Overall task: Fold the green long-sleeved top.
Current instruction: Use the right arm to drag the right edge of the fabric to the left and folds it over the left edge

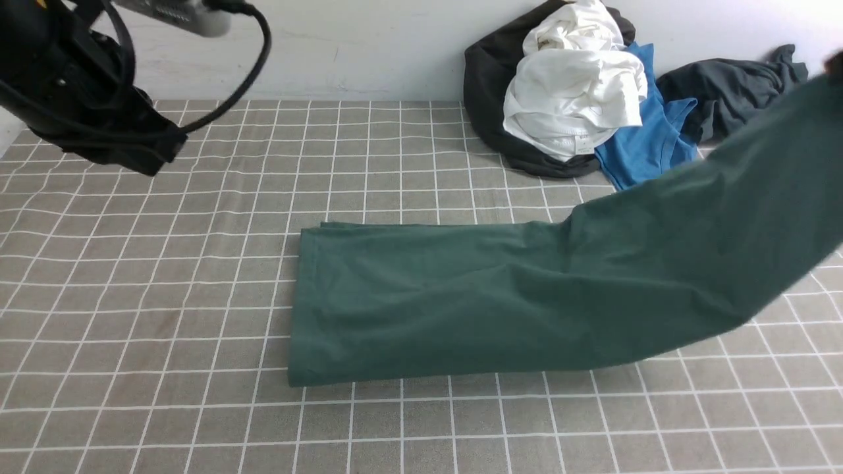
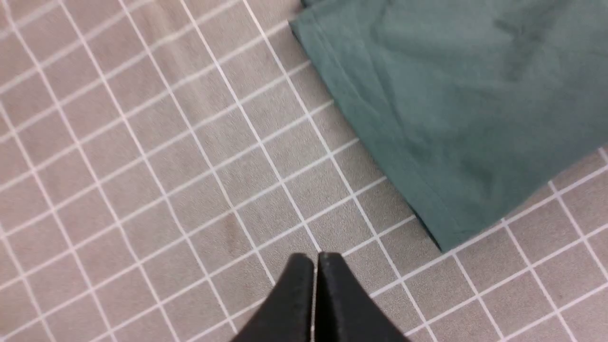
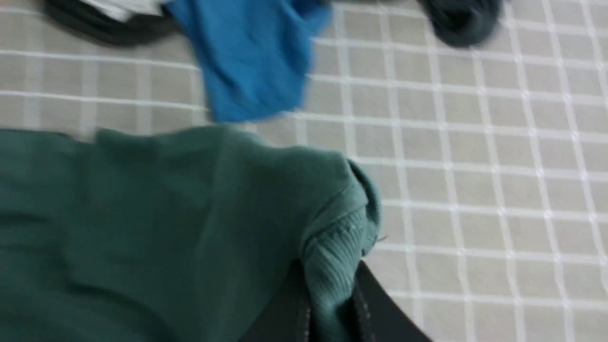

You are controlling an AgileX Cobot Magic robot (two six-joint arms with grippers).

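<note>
Jaws on right arm (image 3: 327, 285) pinch raised end of green top (image 1: 448, 296)

The top slopes down from them to the tabletop (image 1: 164, 316), where its other end lies flat. The left arm's jaws (image 2: 316, 261) are pressed together above the tabletop, apart from the top. Behind it sit 1 white garment (image 1: 576, 92) and 1 blue garment (image 1: 649, 131).

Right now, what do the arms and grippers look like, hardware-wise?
Front view: the left arm is black and angular, with a silver-grey section on top and a thick black cable looping off it. In the wrist views, the left gripper and right gripper show dark, tapering fingers. No readable markings.
</note>
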